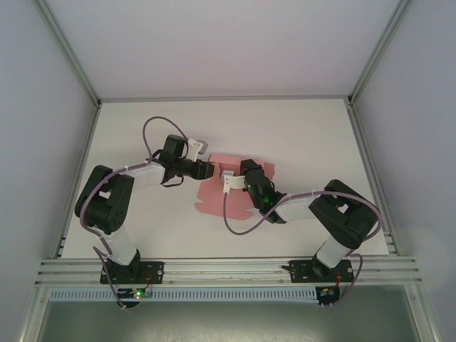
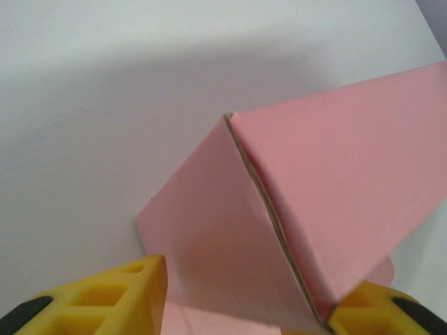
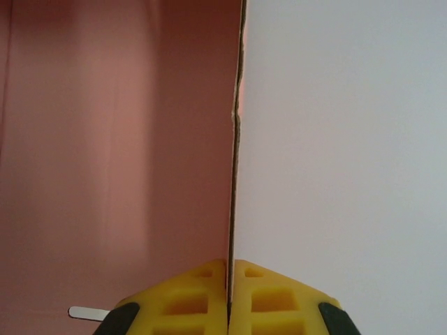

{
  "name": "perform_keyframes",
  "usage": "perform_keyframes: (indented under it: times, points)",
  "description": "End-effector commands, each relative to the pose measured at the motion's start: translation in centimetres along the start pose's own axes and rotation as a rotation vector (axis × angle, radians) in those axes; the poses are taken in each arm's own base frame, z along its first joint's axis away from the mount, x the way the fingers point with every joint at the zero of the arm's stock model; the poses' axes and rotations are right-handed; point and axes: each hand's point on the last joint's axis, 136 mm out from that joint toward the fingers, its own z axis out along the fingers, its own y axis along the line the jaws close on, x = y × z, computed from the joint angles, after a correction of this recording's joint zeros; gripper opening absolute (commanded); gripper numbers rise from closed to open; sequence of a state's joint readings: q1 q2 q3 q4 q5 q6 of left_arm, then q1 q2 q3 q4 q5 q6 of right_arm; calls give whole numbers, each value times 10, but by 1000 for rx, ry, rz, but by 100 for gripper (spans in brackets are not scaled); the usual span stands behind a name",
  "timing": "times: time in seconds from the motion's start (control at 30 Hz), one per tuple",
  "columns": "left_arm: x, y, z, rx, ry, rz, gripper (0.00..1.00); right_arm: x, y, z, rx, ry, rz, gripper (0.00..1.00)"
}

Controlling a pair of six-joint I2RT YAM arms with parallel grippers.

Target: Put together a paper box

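Two grippers, one paper box (image 1: 214,201): right gripper (image 3: 229,276) clenched tight on a pink panel's edge, left gripper (image 2: 251,296) partly open, straddling a folded corner.

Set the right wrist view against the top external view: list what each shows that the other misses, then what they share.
Right wrist: the right pincer shut on a standing card wall of the paper box, seen edge-on. Top external: the box's overall outline, with the left pincer at its left side and a flat part lying toward the near edge. Shared: the pink box and the white table.
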State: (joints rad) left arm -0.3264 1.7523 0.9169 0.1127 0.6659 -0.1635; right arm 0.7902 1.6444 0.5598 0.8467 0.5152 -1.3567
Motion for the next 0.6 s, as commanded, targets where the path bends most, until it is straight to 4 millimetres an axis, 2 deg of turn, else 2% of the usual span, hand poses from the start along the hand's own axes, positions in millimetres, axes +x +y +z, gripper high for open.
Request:
perform_keyframes:
  times: [0.0,0.17,0.27,0.4,0.57]
  points:
    - [-20,-6,7,-17,-59,93,44,-14,0,-5,-26,-57,11,0]
    - [-17,9,14,-141,-73,99,43,-18,12,-7,-82,-81,2,0]
    - [-19,17,16,-197,-105,91,42,-21,11,-7,-83,-91,8,0]
    - [-21,37,16,-341,-141,69,38,-20,18,-9,-106,-88,9,0]
    - [-15,50,27,-376,-112,43,33,-19,23,-9,-130,-82,11,0]
